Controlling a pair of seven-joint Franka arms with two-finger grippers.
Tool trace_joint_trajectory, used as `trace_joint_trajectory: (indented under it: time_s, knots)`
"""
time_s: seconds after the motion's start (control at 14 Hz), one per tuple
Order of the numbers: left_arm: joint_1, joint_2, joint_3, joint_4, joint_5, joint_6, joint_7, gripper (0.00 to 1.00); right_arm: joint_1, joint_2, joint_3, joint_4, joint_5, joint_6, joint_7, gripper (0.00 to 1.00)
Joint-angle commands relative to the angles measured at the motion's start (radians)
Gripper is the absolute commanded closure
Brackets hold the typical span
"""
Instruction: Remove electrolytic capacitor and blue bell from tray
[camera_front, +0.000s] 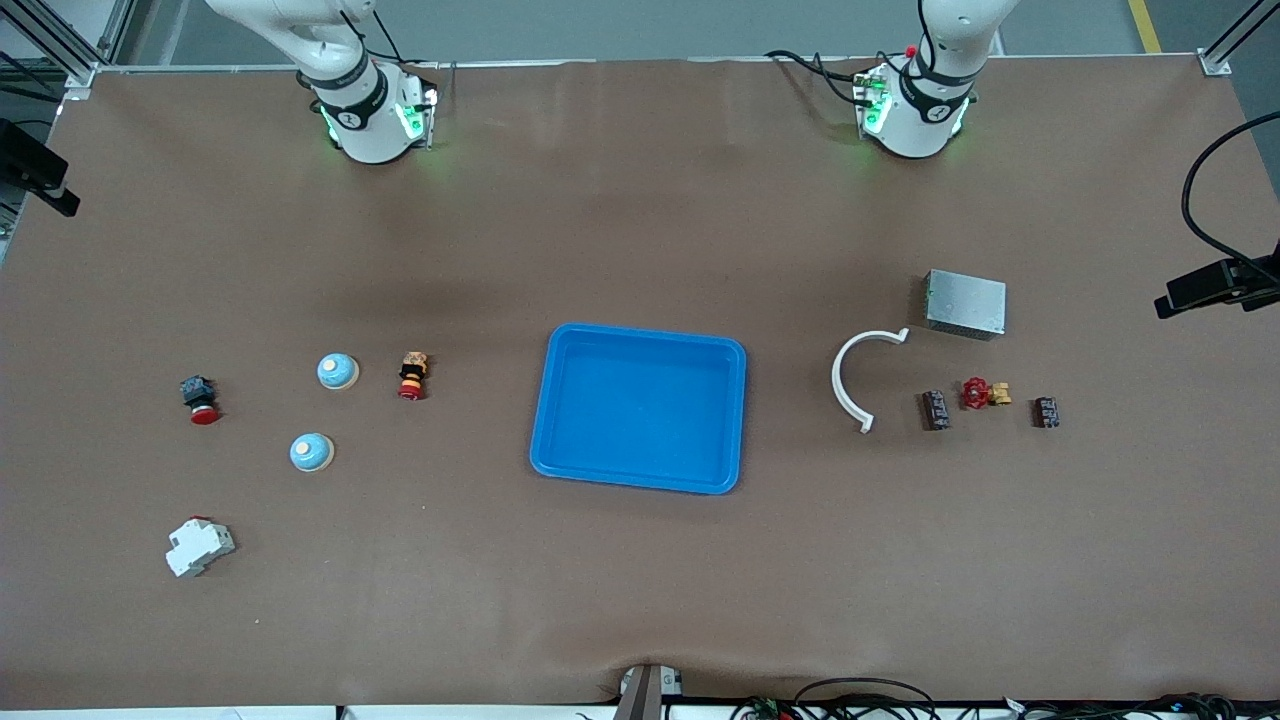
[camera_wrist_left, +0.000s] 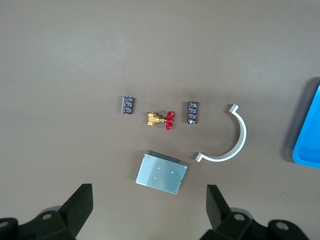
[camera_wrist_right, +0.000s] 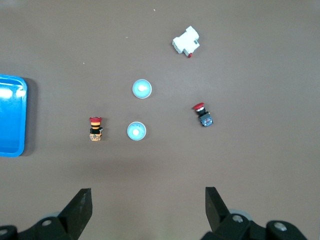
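Note:
Two small dark capacitors (camera_front: 935, 410) (camera_front: 1046, 412) lie toward the left arm's end of the table, one on each side of a red-handled brass valve (camera_front: 985, 393); the left wrist view shows the capacitors (camera_wrist_left: 192, 112) (camera_wrist_left: 128, 105) too. Two light blue bells (camera_front: 338, 371) (camera_front: 312, 452) sit toward the right arm's end, also seen as bells (camera_wrist_right: 136, 130) (camera_wrist_right: 142, 89) in the right wrist view. A blue tray (camera_front: 640, 408) lies empty mid-table. My left gripper (camera_wrist_left: 148, 197) hangs open high over bare table past the metal box (camera_wrist_left: 161, 172). My right gripper (camera_wrist_right: 148, 197) hangs open high over bare table near the bells. Both hands show in the front view.
A white curved clip (camera_front: 860, 380) and the metal box (camera_front: 965, 303) lie near the capacitors. Two red push buttons (camera_front: 412, 375) (camera_front: 200, 400) and a white breaker (camera_front: 198, 547) surround the bells. My black grippers hang at the table's ends.

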Motion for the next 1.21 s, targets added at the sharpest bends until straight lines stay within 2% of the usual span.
trace_joint_trajectory:
  time_s: [0.0, 0.07, 0.21, 0.43, 0.71, 1.0, 1.07, 1.14]
  knots:
    - [-0.012, -0.007, 0.0, 0.012, -0.01, -0.012, 0.001, 0.0, -0.039, 0.025, 0.012, 0.036, 0.041, -0.027, 0.028, 0.0]
    - [-0.027, -0.006, 0.008, 0.014, -0.01, -0.012, 0.004, 0.0, -0.046, 0.032, 0.012, 0.034, 0.044, -0.027, 0.028, 0.0]
    - [-0.105, 0.022, 0.093, 0.021, -0.01, -0.021, 0.006, 0.0, -0.051, 0.04, 0.012, 0.034, 0.045, -0.034, 0.028, 0.0]
    - [-0.339, 0.022, 0.355, 0.024, -0.023, -0.047, 0.014, 0.0, -0.055, 0.04, 0.012, 0.033, 0.045, -0.048, 0.031, 0.0]
    - [-0.542, 0.005, 0.549, 0.057, -0.023, -0.062, 0.015, 0.0, -0.054, 0.042, 0.012, 0.033, 0.045, -0.054, 0.029, 0.0]
    - [-0.801, -0.019, 0.835, 0.054, -0.084, -0.076, 0.017, 0.0, -0.051, 0.052, 0.013, 0.033, 0.043, -0.056, 0.028, 0.0]
    - [-0.829, -0.022, 0.863, 0.054, -0.094, -0.081, 0.015, 0.0, -0.051, 0.052, 0.013, 0.033, 0.043, -0.054, 0.029, 0.0]
    - [-0.832, -0.024, 0.862, 0.054, -0.095, -0.09, 0.017, 0.0, -0.049, 0.052, 0.013, 0.033, 0.043, -0.054, 0.029, 0.0]
